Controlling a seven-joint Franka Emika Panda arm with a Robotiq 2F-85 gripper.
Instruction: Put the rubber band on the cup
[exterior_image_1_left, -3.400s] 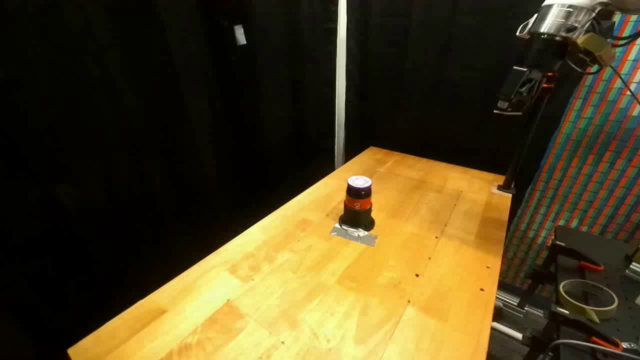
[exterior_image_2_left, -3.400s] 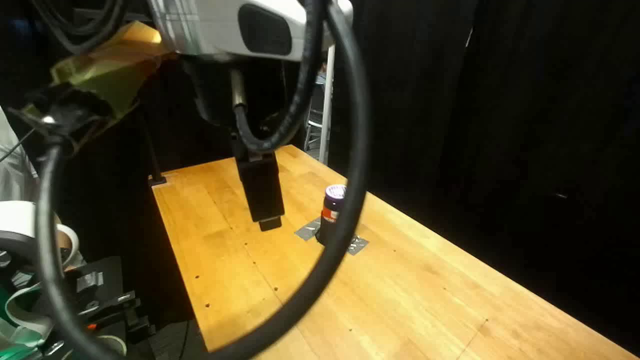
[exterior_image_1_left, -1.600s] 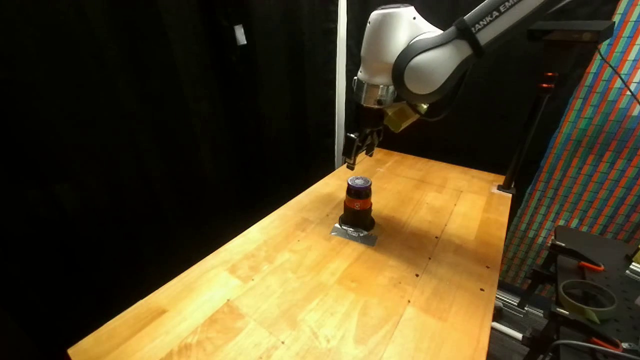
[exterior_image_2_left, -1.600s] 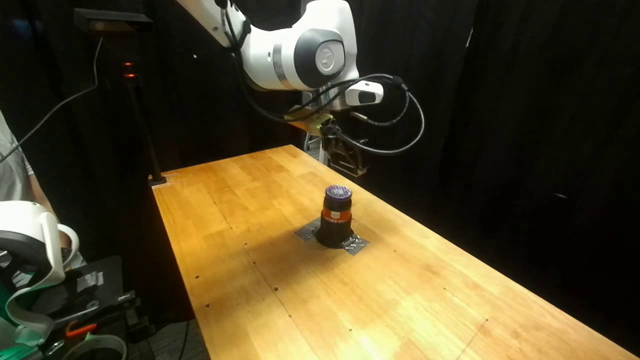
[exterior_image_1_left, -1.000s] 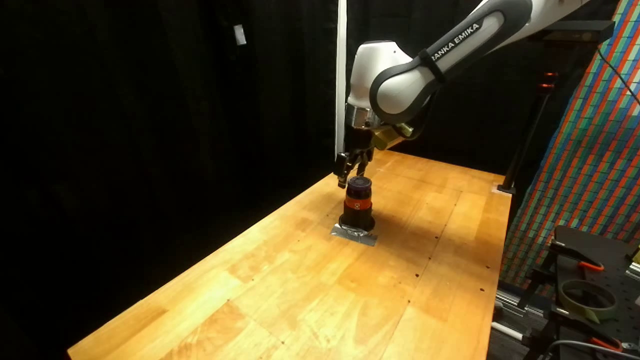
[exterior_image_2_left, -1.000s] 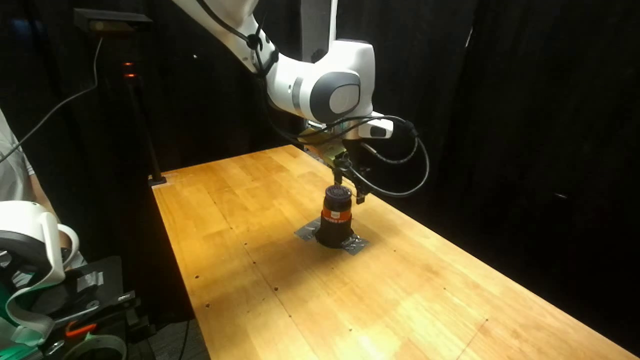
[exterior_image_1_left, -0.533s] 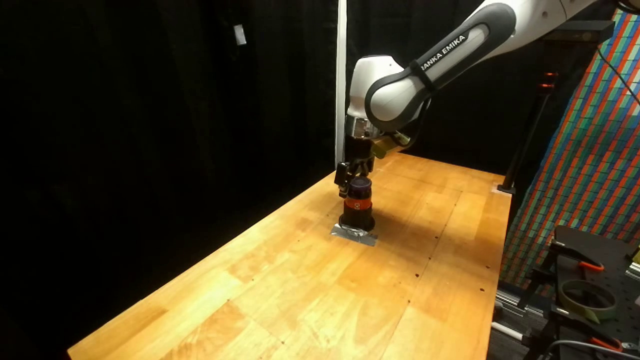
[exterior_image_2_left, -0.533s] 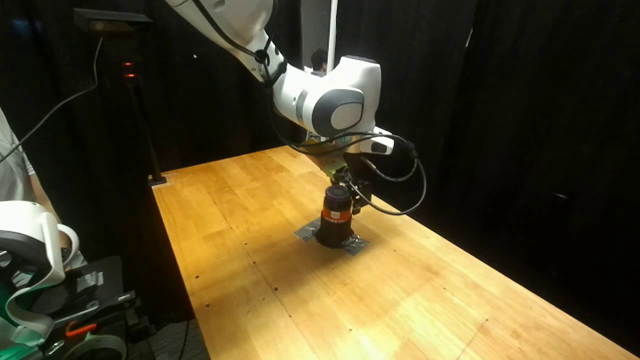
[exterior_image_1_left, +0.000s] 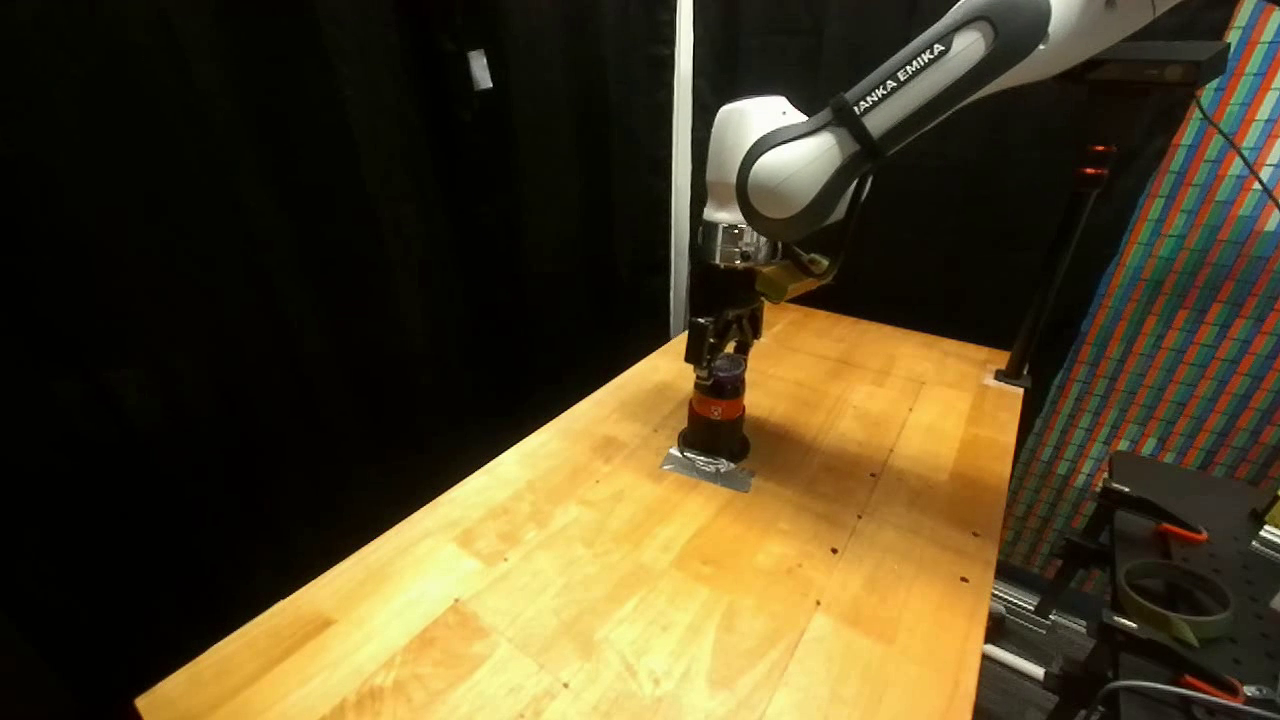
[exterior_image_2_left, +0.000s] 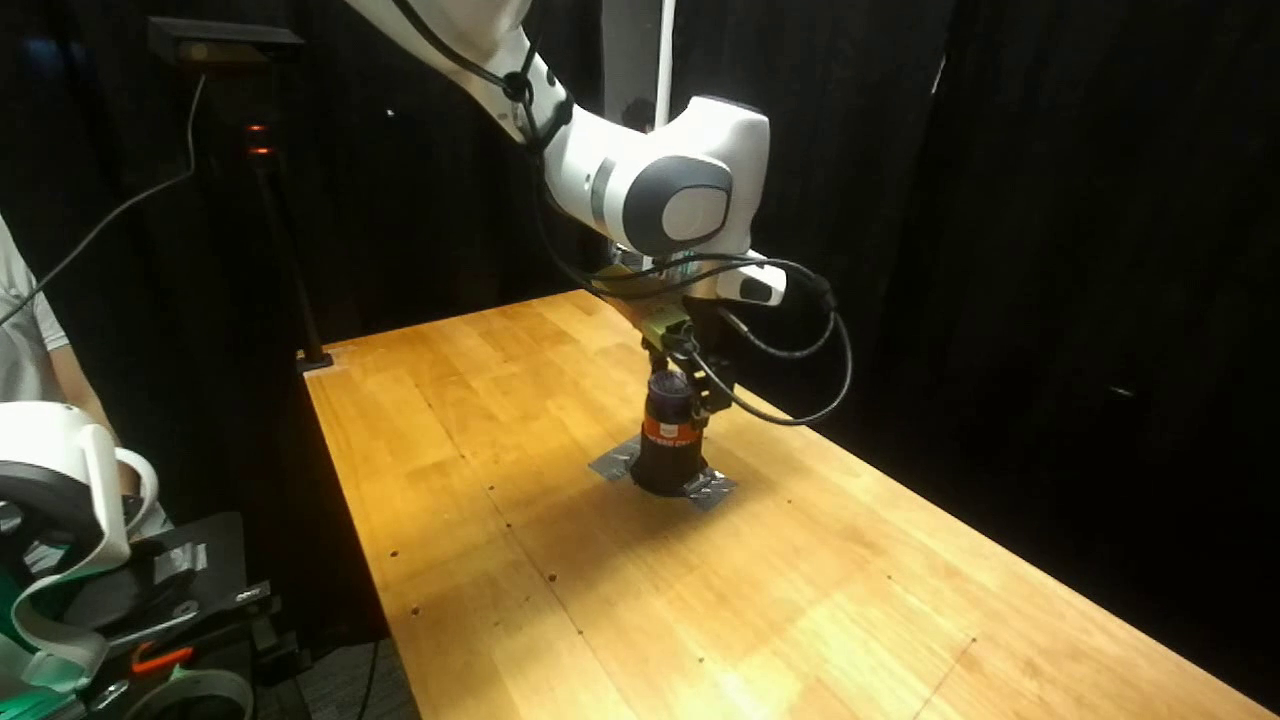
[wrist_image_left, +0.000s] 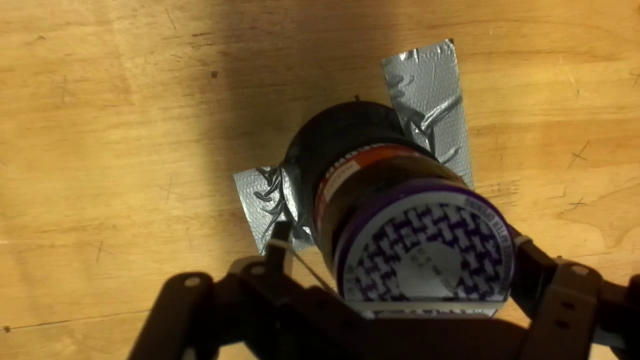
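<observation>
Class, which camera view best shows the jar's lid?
The wrist view: looking down on the lid, it shows the purple-and-white pattern clearly. Both exterior views show the lid smaller and darker, its pattern barely readable.

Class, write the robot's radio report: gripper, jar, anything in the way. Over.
Gripper open, straddling jar. Rubber band likely the thin pale strand at gripper; around jar or not, can't tell. Silver tape low beside jar, unlikely to hinder.

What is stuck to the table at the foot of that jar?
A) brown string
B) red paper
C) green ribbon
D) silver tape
D: in the wrist view, strips of silver tape lie on the wooden table and reach the black base below the jar.
</observation>
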